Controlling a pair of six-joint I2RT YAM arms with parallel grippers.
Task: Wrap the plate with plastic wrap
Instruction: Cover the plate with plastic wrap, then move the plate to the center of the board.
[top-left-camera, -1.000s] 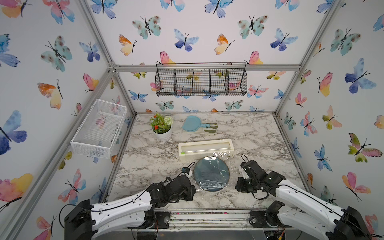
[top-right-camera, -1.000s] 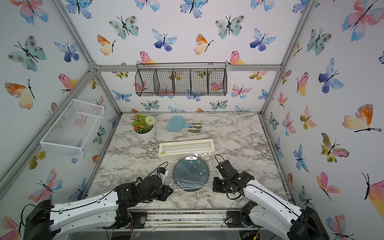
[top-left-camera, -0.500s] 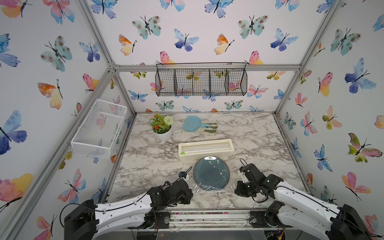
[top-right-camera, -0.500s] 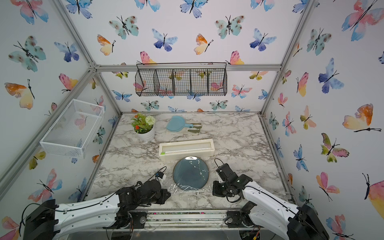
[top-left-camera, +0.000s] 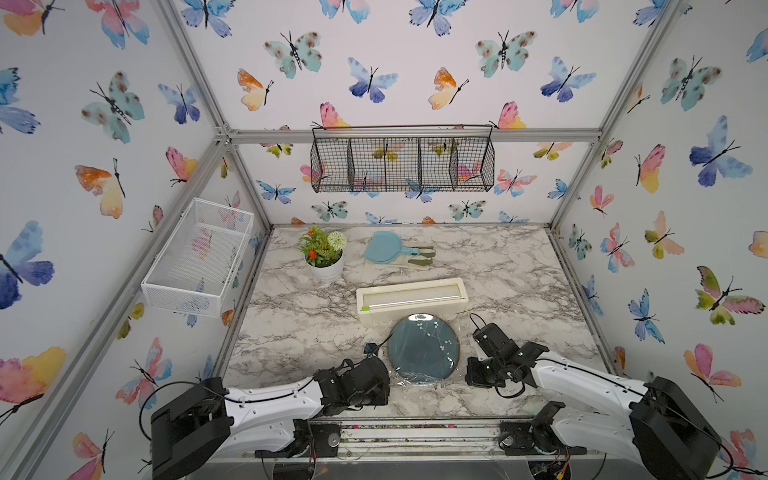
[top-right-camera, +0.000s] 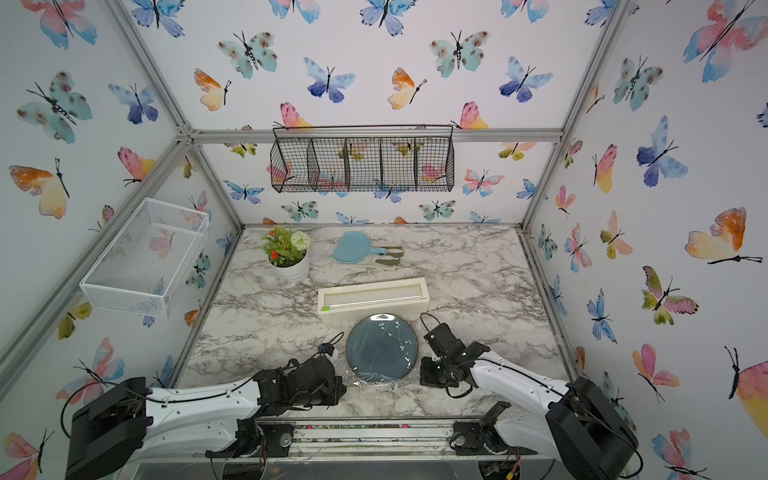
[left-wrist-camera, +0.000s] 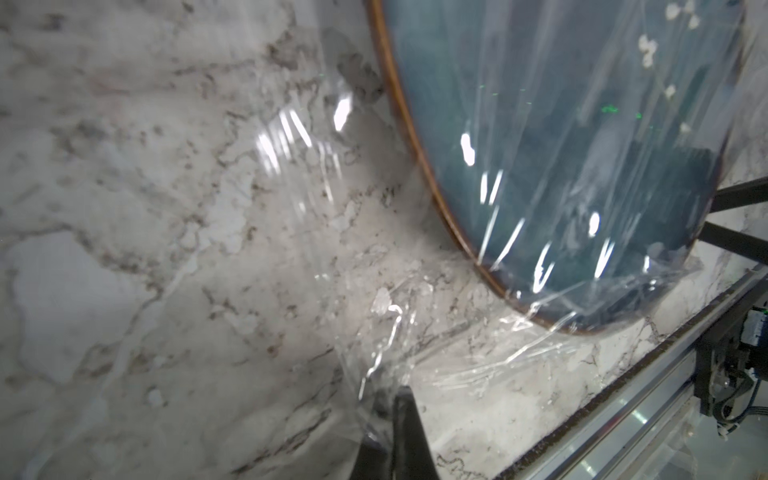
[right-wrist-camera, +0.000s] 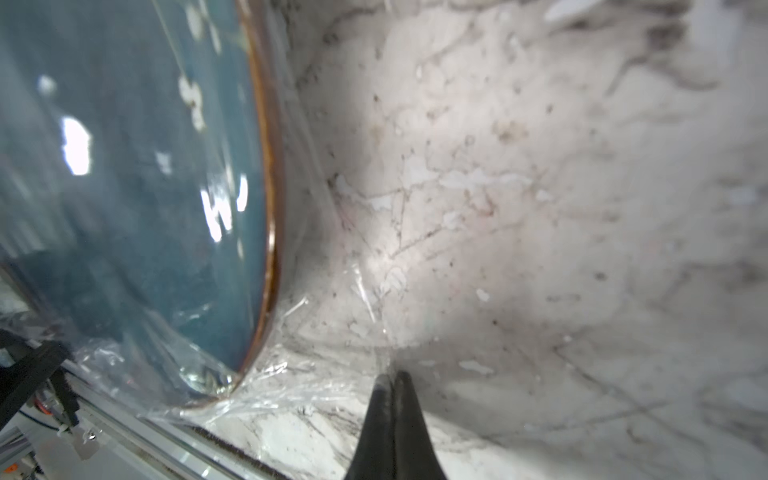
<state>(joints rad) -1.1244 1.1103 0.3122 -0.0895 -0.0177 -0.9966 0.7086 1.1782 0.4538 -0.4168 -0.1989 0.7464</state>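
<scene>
The left hand (left-wrist-camera: 395, 401) is pinched shut low over the tabletop (left-wrist-camera: 124, 291), with a gathered corner of the plastic wrap (left-wrist-camera: 457, 365) caught at its fingertips. The right hand (right-wrist-camera: 392, 376) is closed tight in the same way on a thin twisted strand of the film at the opposite side. The plate (top-left-camera: 423, 348) lies flat on the tabletop between the two hands, just beside each, with its near edge about level with their fingertips. From each hand the film runs up over the plate's brown rim and across its blue face, creased and glinting. It bunches on the tabletop along the plate's near edge, between the hands. On the far side of the plate from both hands sits the cream dispenser box (top-left-camera: 411, 299), right against the plate's far edge; whether they touch I cannot tell.
</scene>
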